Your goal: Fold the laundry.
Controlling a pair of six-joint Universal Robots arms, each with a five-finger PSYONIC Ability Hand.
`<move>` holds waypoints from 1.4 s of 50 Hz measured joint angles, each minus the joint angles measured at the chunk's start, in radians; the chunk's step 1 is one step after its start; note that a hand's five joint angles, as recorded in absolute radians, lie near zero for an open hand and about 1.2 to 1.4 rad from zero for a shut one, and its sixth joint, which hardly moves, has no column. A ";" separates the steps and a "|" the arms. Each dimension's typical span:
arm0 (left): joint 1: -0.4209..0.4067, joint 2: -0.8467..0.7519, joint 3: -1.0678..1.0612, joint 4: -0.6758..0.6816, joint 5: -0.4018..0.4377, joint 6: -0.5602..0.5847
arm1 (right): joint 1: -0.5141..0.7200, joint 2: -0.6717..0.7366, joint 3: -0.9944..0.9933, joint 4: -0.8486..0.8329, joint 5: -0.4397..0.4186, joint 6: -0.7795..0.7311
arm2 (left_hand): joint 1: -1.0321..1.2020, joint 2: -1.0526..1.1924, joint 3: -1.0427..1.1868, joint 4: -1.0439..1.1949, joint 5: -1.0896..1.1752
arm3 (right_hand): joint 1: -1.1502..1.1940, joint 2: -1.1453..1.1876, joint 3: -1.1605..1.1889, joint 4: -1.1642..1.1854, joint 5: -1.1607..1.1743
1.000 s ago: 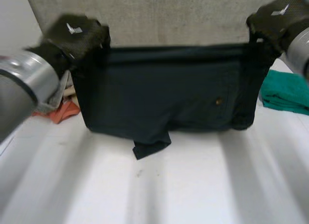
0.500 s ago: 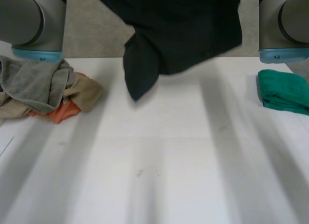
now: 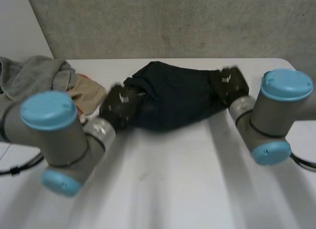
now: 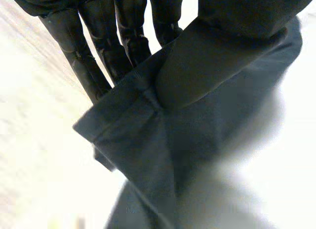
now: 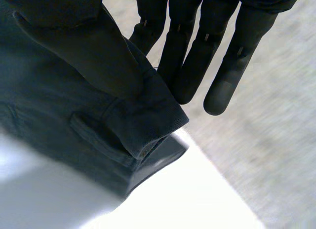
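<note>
Dark navy shorts (image 3: pixel 175 98) are held in the air over the far middle of the white table (image 3: pixel 173 179). My left hand (image 3: pixel 121 104) is at their left end and my right hand (image 3: pixel 231 83) at their right end. In the left wrist view my straight fingers (image 4: pixel 98 56) lie behind a waistband corner of the shorts (image 4: pixel 148 140) and the thumb presses the cloth against them. The right wrist view has the thumb (image 5: pixel 84 46) pinching a hemmed corner of the shorts (image 5: pixel 98 130) against straight fingers (image 5: pixel 187 56).
A heap of clothes sits at the far left of the table, a grey piece (image 3: pixel 34 76) on top and a tan one (image 3: pixel 86 93) beside my left hand. A grey wall (image 3: pixel 173 21) stands just behind the table's far edge.
The shorts hung spread in front of the camera, then rose above it. Both arms have now swung forward and down, and the shorts are still in the air over the far table.
</note>
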 measured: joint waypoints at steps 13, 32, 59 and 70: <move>-0.105 0.220 -0.185 -0.369 -0.123 -0.004 | -0.008 -0.238 0.247 0.380 -0.022 -0.064 | 0.000 0.000 0.000 0.000 0.000 | 0.000 0.004 0.002 0.000 0.000; -0.250 0.430 -0.217 -0.770 -0.104 -0.037 | -0.010 -0.638 0.524 0.751 -0.043 -0.310 | 0.000 0.000 0.000 0.000 0.000 | 0.000 0.004 0.002 0.001 0.000; 0.001 -0.358 0.615 -0.110 -0.067 0.251 | 0.001 -0.075 0.065 0.021 0.127 -0.193 | 0.000 0.000 0.000 0.000 0.000 | 0.000 0.004 0.002 0.001 0.000; 0.014 -0.601 0.899 0.026 -0.026 0.248 | 0.001 0.233 -0.175 -0.249 0.140 -0.264 | -0.365 -0.352 -0.345 -0.335 -0.327 | -0.508 -0.567 -0.566 -0.572 -0.550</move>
